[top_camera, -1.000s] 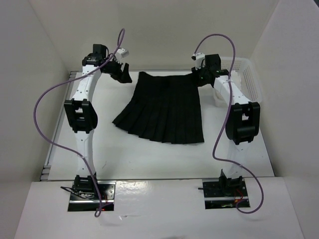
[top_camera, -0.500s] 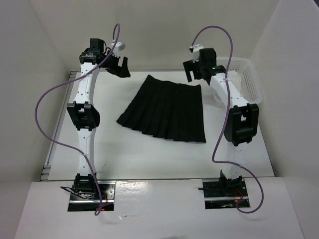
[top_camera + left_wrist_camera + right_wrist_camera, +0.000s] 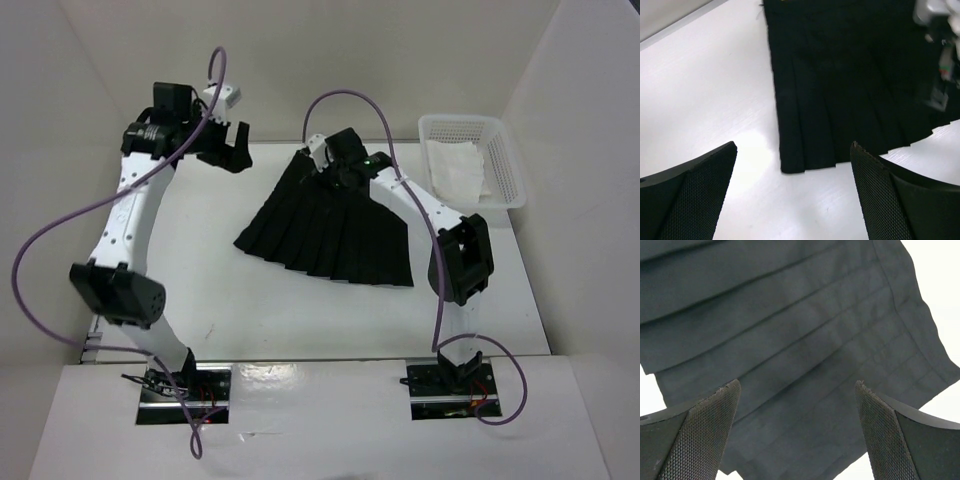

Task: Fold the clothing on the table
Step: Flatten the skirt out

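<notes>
While skirt lies flat on table, left claw, right claw gape wide (nothing gripped).

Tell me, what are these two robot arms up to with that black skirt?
They are set to fold it, but no fold shows yet. The black pleated skirt lies spread flat on the white table. Both grippers are open and neither holds anything. The right gripper hangs over the skirt's narrow end, and the left gripper is off to the skirt's side. A white basket with a white cloth in it sits at the far right corner.
</notes>
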Robot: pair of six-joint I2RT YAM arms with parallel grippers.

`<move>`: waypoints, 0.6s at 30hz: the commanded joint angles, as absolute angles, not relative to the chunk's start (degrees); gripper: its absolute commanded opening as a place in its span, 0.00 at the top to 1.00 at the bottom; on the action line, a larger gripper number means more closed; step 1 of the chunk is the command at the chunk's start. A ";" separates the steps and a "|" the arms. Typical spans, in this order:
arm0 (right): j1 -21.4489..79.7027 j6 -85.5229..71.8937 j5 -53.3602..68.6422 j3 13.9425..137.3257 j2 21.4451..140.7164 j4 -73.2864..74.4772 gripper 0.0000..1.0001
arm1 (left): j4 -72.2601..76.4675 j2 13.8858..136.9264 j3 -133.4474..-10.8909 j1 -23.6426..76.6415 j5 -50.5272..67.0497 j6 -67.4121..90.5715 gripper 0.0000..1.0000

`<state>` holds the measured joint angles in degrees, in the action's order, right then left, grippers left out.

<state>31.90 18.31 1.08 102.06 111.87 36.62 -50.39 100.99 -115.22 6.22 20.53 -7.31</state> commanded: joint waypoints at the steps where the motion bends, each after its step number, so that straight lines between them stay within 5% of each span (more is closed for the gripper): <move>1: 30.41 18.46 -1.05 103.88 114.25 37.35 0.01 | -48.07 94.24 -107.43 4.58 11.35 -7.46 0.00; 7: 30.41 13.90 -3.42 109.23 118.81 37.35 0.01 | -49.92 84.13 -96.44 -2.72 6.95 -7.47 0.00; 18: 29.18 1.76 -7.99 140.16 136.30 47.55 0.01 | -50.36 69.79 -80.60 -8.96 3.70 -6.33 0.00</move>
